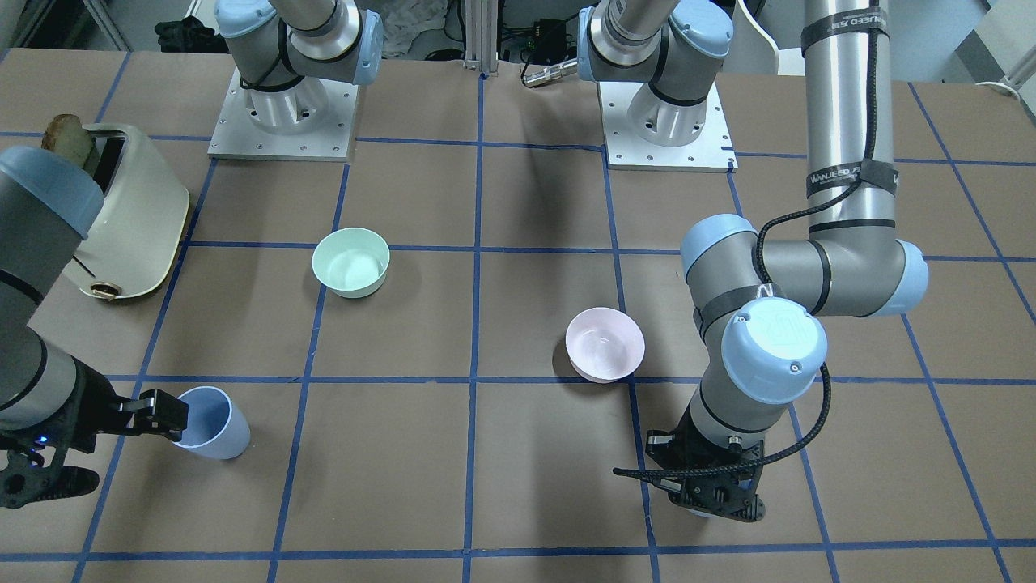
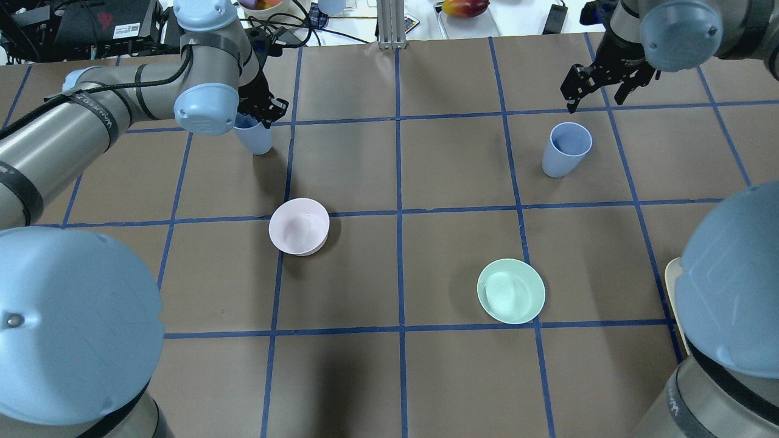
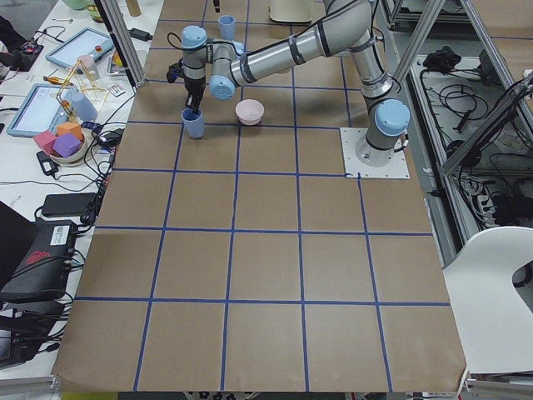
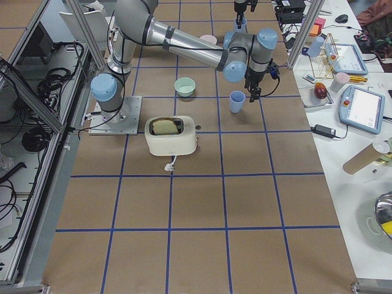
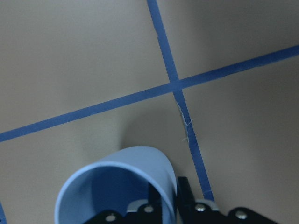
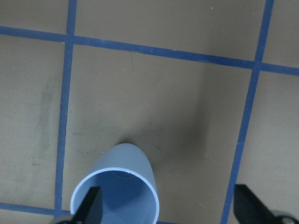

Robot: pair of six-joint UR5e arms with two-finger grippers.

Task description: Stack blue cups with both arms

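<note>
Overhead: left gripper (image 2: 263,112) is down on the left cup (image 2: 255,139), at the far left of the table (image 2: 395,170). Right gripper (image 2: 597,97) is spread wide, hanging by the right cup (image 2: 566,149), which stands upright at the far right. Pink bowl (image 2: 299,226) and mint bowl (image 2: 511,291) sit nearer the robot, apart from both cups. Front-facing: left cup almost fully hidden under left gripper. One finger of right gripper overlaps right cup's rim, the other is well clear. Toaster (image 1: 133,214) is well in from the table edge on that side. Left side view: left gripper straight over left cup, pink bowl near. Right side view: right gripper just above right cup. Left wrist: fingers (image 5: 184,193) pinch left cup's wall, one inside the rim, one outside, clamped on it. Right wrist: fingers (image 6: 91,205) wide apart, released; right cup below, nearer one finger.
</note>
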